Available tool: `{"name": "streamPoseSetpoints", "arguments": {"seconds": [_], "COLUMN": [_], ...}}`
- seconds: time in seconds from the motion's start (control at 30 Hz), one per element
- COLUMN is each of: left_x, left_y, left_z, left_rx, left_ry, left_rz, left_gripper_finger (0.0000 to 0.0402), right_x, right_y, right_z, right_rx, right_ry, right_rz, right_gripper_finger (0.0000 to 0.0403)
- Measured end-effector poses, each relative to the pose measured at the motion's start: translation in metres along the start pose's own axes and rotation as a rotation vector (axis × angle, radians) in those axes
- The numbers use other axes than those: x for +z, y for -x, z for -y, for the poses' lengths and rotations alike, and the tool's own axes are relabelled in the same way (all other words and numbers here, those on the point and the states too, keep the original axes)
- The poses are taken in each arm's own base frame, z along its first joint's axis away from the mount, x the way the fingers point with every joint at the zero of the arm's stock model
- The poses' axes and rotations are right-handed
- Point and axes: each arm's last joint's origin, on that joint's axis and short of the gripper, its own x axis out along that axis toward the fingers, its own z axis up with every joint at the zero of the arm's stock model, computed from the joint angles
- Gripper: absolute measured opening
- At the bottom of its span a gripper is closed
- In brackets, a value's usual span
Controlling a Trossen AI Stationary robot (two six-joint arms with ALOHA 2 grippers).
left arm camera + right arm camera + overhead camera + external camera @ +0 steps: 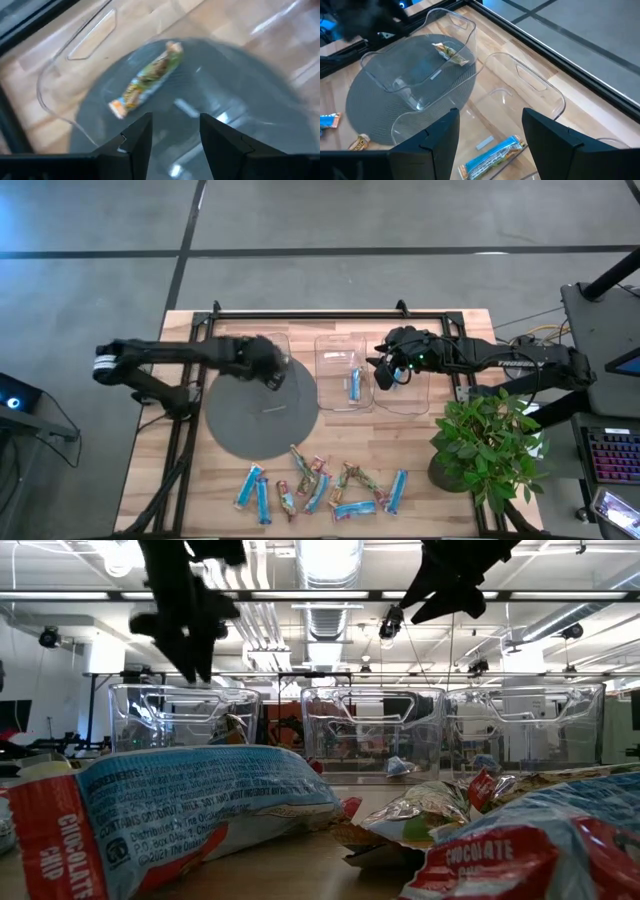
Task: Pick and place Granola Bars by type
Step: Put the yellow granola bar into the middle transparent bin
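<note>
With a green multicoloured bar point(146, 80) lying in the left clear bin point(415, 75) under the left gripper point(170, 131), jaws spread and empty, the next move is fetching another from the bars point(320, 485) on the worktop point(400, 440)'s front edge, while the right gripper point(490, 131) waits, jaws spread, over the middle bin point(345, 375) holding a blue bar point(492, 155).

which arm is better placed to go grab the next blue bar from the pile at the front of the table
Probably the right. Its open, empty hand hovers by the middle bin, which already holds a blue bar. The left hand, also open, hangs over the left bin holding a multicoloured bar.
</note>
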Motion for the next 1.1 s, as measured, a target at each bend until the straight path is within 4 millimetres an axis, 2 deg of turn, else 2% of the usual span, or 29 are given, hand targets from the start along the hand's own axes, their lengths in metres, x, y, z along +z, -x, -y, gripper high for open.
{"name": "streamPoseSetpoints", "arguments": {"seconds": [0.2,0.4,0.7,0.87,1.0,1.1], "left_x": [0.017,0.023,0.026,0.019,0.016,0.015], "left_y": [-0.051,-0.086,-0.123,-0.147,-0.154,-0.152], "left_z": [-0.004,0.002,0.016,0.022,0.023,0.024], "left_rx": [0.107,0.170,0.171,0.192,0.191,0.175], "left_ry": [-0.231,-0.382,-0.421,-0.443,-0.452,-0.450], "left_rz": [-0.142,-0.183,-0.168,-0.229,-0.274,-0.286], "left_gripper_finger": [0.0146,0.0146,0.0146,0.0146,0.0146,0.0141], "right_x": [-0.002,-0.004,-0.004,-0.004,-0.004,-0.004], "right_y": [0.000,0.000,0.000,0.000,0.000,0.000], "right_z": [0.000,0.000,0.000,0.000,0.000,0.000], "right_rx": [0.028,0.023,0.021,0.020,0.014,0.013], "right_ry": [-0.017,-0.047,-0.061,-0.061,-0.061,-0.061], "right_rz": [-0.031,-0.050,-0.051,-0.051,-0.048,-0.047], "right_gripper_finger": [0.0206,0.0206,0.0206,0.0206,0.0206,0.0206]}}
